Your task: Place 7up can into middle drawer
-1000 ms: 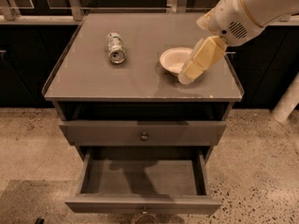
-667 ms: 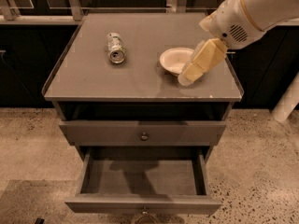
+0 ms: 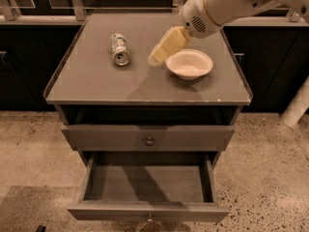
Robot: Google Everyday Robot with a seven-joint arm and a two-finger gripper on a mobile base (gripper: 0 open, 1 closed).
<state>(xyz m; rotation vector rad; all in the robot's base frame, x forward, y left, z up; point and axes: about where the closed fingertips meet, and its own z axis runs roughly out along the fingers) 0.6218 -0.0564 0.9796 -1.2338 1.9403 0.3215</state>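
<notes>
The 7up can (image 3: 119, 49) lies on its side on the grey cabinet top (image 3: 96, 81), left of centre, its shiny metal top facing me. My gripper (image 3: 154, 58) hangs low over the top between the can and the cream bowl (image 3: 189, 64), about a can's length to the right of the can and not touching it. The middle drawer (image 3: 145, 183) is pulled out at the bottom of the view and nothing lies in it. Its small knob (image 3: 149, 221) shows at the front edge.
The upper grey drawer (image 3: 147, 137) is shut above the open one. The cabinet top has a raised rim. Dark counters flank the cabinet on both sides. A white post (image 3: 299, 105) stands at the right on the speckled floor.
My gripper has moved left, from above the right side of the bowl to the bowl's left side, nearer the can. The can, bowl and drawers have not moved.
</notes>
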